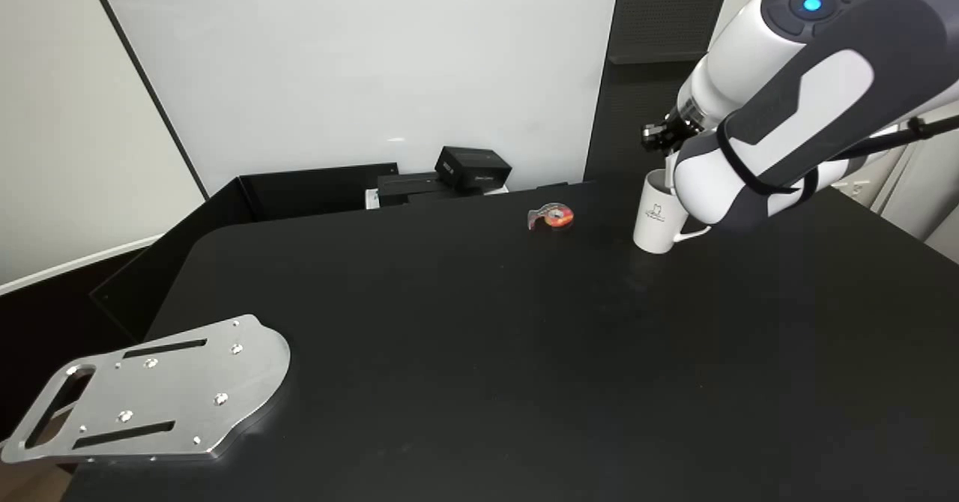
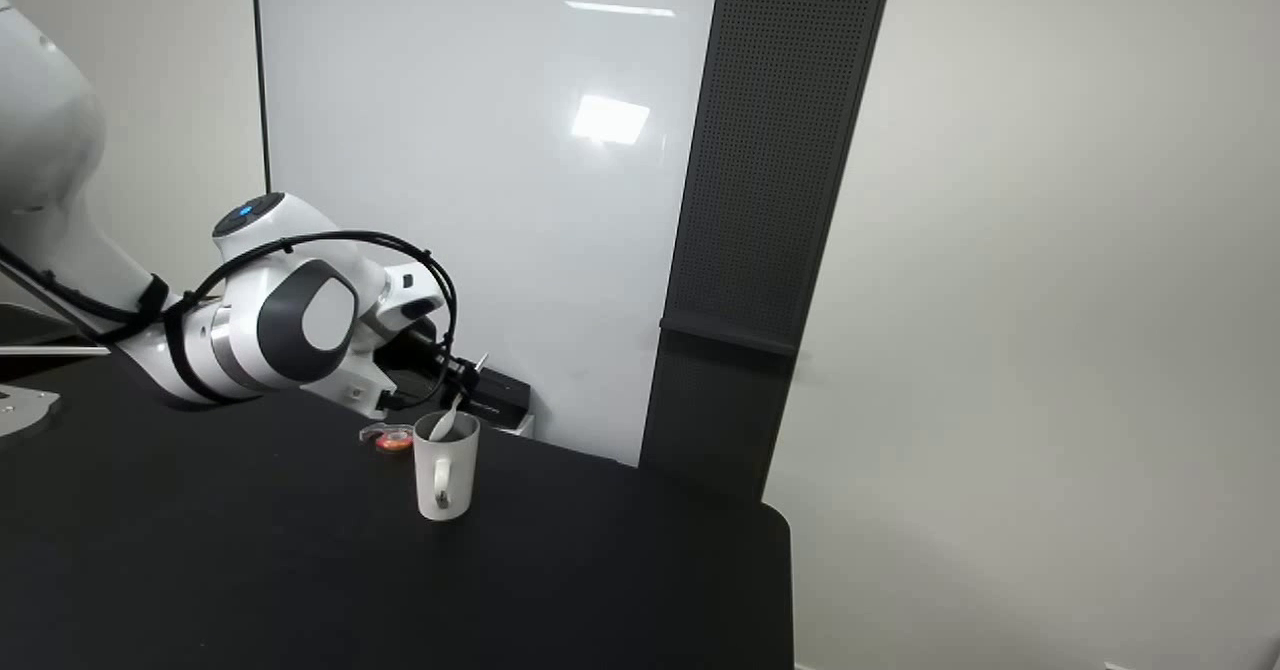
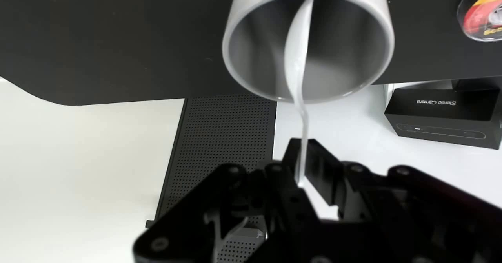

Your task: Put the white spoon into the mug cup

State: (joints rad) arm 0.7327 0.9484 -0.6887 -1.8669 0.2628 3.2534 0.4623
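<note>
Pincer (image 3: 302, 153), closed tight, grips the white spoon (image 3: 295, 55) by its handle, bowl below inside the mug cup (image 1: 658, 221).

My Panda arm (image 2: 238, 322) reaches in from the side in both exterior views, bent, black cable (image 2: 350, 235) strapped along it and arching over my wrist (image 1: 742, 60). Button disc (image 1: 809, 6) there glows blue at its centre. Robotiq gripper (image 3: 304, 157) sits low at the end, tilted well off vertical. Jaws pinched nearly together, gripping; in the wrist view the fingers (image 3: 322, 165) stand side by side.
</note>
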